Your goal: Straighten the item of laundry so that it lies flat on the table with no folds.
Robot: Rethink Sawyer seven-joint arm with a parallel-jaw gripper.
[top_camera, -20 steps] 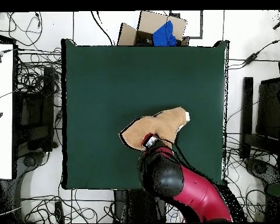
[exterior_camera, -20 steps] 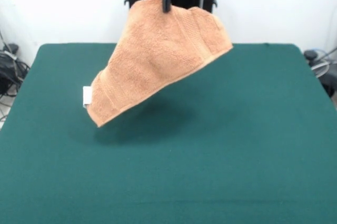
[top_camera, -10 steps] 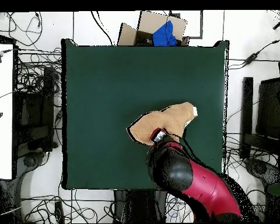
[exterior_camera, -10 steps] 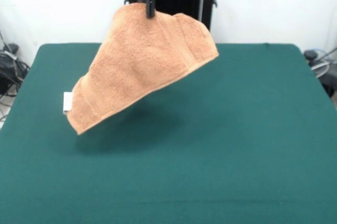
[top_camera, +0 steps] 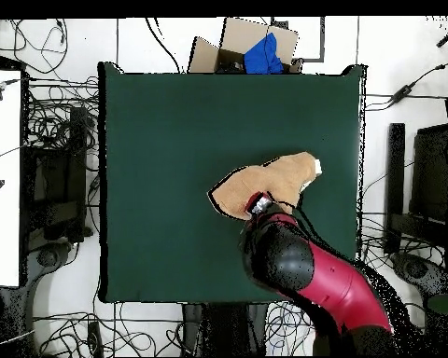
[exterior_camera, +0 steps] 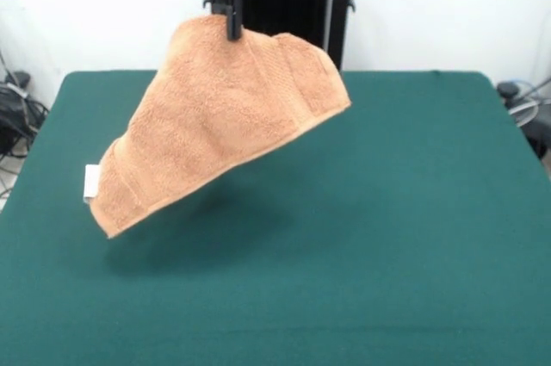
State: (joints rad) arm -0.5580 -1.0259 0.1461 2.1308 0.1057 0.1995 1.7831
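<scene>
The item of laundry [exterior_camera: 215,125], an orange-tan terry towel, hangs in the air above the table [exterior_camera: 387,237], folded and draped with its low corner at the left. A small white tag [exterior_camera: 91,183] shows at that low edge. My gripper [exterior_camera: 232,26] is shut on the towel's top edge, pinching it from above. In the overhead view the towel [top_camera: 270,182] shows over the right-centre of the table [top_camera: 172,140], with the gripper [top_camera: 259,206] at its near edge and the red and black arm [top_camera: 312,280] trailing off behind.
A cardboard box with a blue cloth [top_camera: 256,51] lies beyond the table's far edge in the overhead view. Cables [top_camera: 50,130] run on the floor around the table. A white desk [top_camera: 2,177] stands at the left.
The gripper has carried the hanging towel leftwards in the front view. In the overhead view the towel and arm have shifted to the right.
</scene>
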